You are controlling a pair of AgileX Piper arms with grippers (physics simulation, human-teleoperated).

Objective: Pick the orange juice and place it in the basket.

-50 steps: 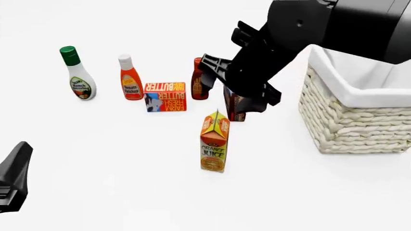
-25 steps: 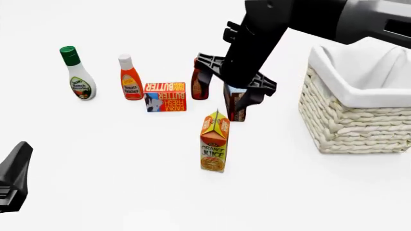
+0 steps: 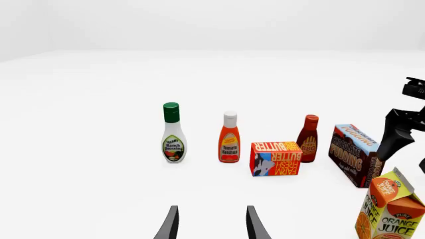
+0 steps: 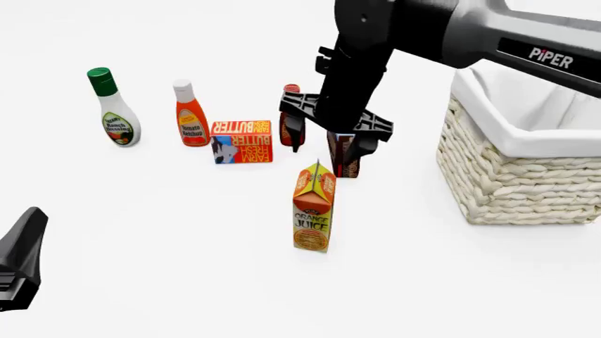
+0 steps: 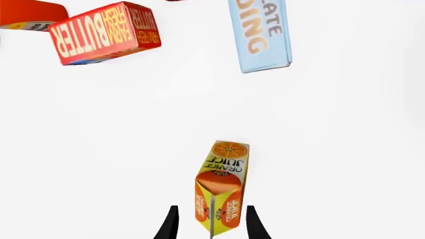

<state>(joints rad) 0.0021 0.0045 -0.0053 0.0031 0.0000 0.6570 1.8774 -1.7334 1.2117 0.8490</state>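
Standing upright on the white tabletop [image 4: 188, 267], orange juice [image 4: 314, 208], alone in the middle foreground, well apart from the basket [image 4: 511, 176] off to the right. Hovering above and just behind the carton, right gripper [image 4: 329, 144], fingers [image 4: 291, 134] spread wide and released, pointing down, holding nothing; seen from the right wrist, carton top [image 5: 220, 191] sitting between the two finger tips [image 5: 170, 224] but with no contact visible. Resting low at the near left edge of the front view, left gripper [image 4: 21, 257], far from every item; from its own wrist camera, fingers [image 3: 171, 226] parted and empty [image 3: 211, 226]. Lined up behind the juice, from left to right: ranch dressing bottle [image 4: 112, 109] with green cap, tomato ketchup bottle [image 4: 191, 114] with white cap, farm fresh butter box [image 4: 242, 141] standing on its long edge, BBQ sauce bottle [image 4: 292, 116] partly hidden by the right arm, and chocolate pudding box [image 4: 345, 158] standing just behind the juice and partly masked by the right fingers. Lined with white cloth folded over the rim, cream woven basket sitting at the right side, partly crossed by the black arm marked PIPER [image 4: 549, 58]. Visible from the left wrist too: orange juice [image 3: 390, 211] at the frame edge, near the pudding box [image 3: 355, 154] and the dark fingers of the other arm [image 3: 398, 132].
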